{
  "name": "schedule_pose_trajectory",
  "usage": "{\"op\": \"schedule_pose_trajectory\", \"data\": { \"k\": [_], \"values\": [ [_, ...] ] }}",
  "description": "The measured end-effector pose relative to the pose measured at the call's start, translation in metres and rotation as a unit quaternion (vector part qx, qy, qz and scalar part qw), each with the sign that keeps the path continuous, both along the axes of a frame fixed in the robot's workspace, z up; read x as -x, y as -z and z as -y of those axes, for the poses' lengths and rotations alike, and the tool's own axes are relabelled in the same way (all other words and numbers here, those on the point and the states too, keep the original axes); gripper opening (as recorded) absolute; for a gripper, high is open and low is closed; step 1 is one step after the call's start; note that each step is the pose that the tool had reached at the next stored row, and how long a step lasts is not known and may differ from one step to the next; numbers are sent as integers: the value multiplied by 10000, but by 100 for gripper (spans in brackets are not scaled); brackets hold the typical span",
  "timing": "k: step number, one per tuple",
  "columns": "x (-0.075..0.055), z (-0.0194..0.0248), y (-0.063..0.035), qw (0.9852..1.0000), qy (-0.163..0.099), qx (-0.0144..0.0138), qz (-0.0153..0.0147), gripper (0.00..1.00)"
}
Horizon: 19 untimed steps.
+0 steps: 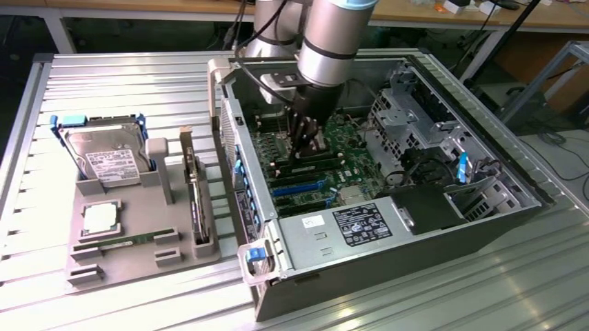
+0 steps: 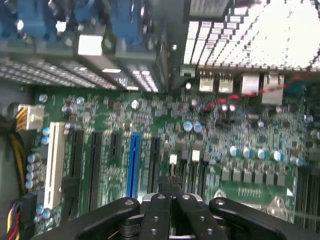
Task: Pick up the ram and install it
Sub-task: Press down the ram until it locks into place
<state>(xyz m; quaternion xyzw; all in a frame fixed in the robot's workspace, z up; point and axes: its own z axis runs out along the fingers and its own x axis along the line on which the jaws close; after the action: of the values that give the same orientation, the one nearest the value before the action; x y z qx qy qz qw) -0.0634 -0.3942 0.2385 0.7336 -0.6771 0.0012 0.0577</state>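
My gripper [image 1: 308, 143] reaches down inside the open computer case [image 1: 387, 227], low over the green motherboard [image 1: 345, 176] near its memory slots. In the wrist view the gripper [image 2: 172, 189] is shut, fingers pressed together, tip just above the board. A long narrow stick that looks like a ram [image 1: 322, 158] stands in a slot right under the fingertips; I cannot tell whether the fingers touch it. Another ram [image 1: 121, 241], green with dark chips, stands on edge on the grey fixture tray [image 1: 175, 227] at the exterior view's left.
The tray also carries a hard drive [image 1: 109, 160] in a blue frame, a square silver processor [image 1: 99, 217] and a long expansion card [image 1: 195, 200] standing on edge. The board shows a blue slot [image 2: 133, 162], a white slot [image 2: 52, 167] and black slots. Drive cages [image 1: 418, 121] line the case's right side.
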Motion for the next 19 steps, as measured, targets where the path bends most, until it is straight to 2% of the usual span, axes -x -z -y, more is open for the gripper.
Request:
{"op": "schedule_pose_trajectory", "data": {
  "k": [2,4,6,8,10,11,12,13,14,16,17,19],
  "values": [
    [-158,1,-2,10000,0,1,-1,10],
    [-256,2,-2,10000,-1,-1,-2,10],
    [-405,7,-3,10000,-1,-13,-1,10],
    [-603,7,-2,10000,0,-29,12,10],
    [-752,8,-3,10000,-1,-29,26,10],
    [-870,8,-3,10000,0,-30,39,10],
    [-920,8,-28,10000,0,-31,44,10],
    [-925,4,-73,10000,7,-24,44,10],
    [-927,-5,-160,10000,31,5,44,10],
    [-928,-16,-261,10000,62,37,45,10],
    [-928,-30,-362,9999,93,69,52,10],
    [-928,-49,-527,9998,155,113,58,10]
  ]
}}
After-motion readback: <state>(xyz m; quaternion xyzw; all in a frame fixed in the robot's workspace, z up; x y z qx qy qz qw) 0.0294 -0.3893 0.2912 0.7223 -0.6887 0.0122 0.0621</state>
